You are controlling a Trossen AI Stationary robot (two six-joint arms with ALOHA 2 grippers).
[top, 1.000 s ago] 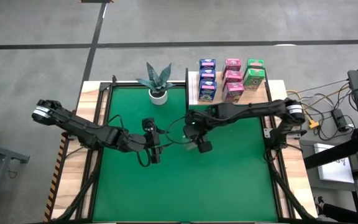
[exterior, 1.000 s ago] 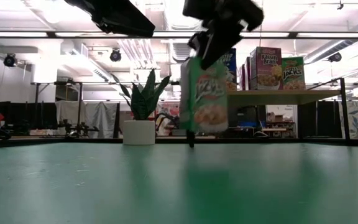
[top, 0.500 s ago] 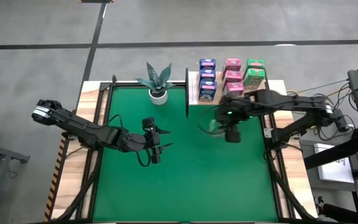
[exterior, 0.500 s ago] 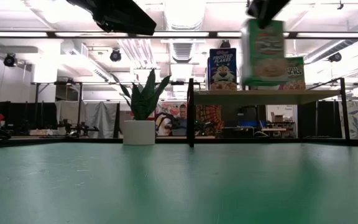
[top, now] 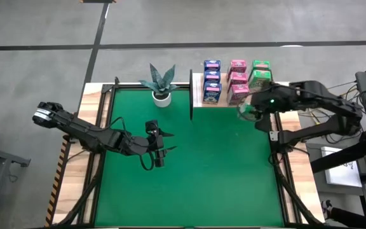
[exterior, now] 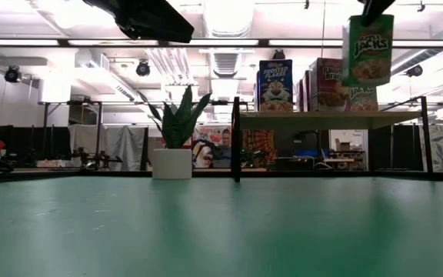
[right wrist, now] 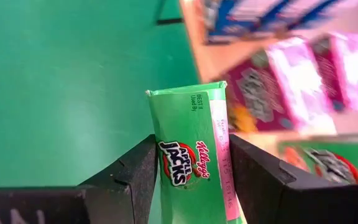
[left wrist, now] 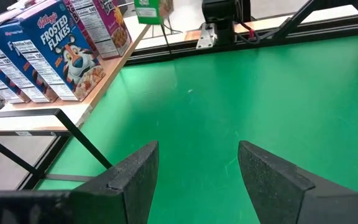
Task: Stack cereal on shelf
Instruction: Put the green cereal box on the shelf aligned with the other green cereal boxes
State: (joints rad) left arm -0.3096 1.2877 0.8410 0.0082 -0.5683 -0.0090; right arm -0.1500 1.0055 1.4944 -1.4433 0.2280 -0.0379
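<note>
My right gripper (top: 251, 112) is shut on a green Apple Jacks cereal box (right wrist: 194, 168) and carries it in the air at the shelf's near right corner. The low view shows that box (exterior: 368, 50) high, in front of the shelf. The shelf (top: 267, 97) is a light-wood board with black uprights at the mat's far right. Rows of blue (top: 211, 79), pink (top: 237, 79) and green (top: 260, 76) boxes stand on it. My left gripper (left wrist: 197, 152) is open above the mat's middle (top: 159, 151) and touches nothing. My right gripper pinches the green box between its two fingers (right wrist: 135, 171), one on each broad face, with the narrow top panel (right wrist: 191, 124) facing the wrist camera. It comes from above, at the box's upper end (exterior: 369, 19). The box hangs below the fingers, lifted clear and nearly upright.
A potted plant (top: 161, 86) stands at the mat's far edge, left of the shelf's black upright (top: 190, 95). Green mat (top: 189, 184) lies open in front of both arms. Cables and equipment (top: 335, 117) lie beyond the table's right edge. A person (exterior: 225, 150) sits in the room behind.
My right gripper has carried the green box from above the mat's middle toward the table's right and far edges, up to the shelf's near right corner. It has risen, and the box stayed in its hold throughout.
</note>
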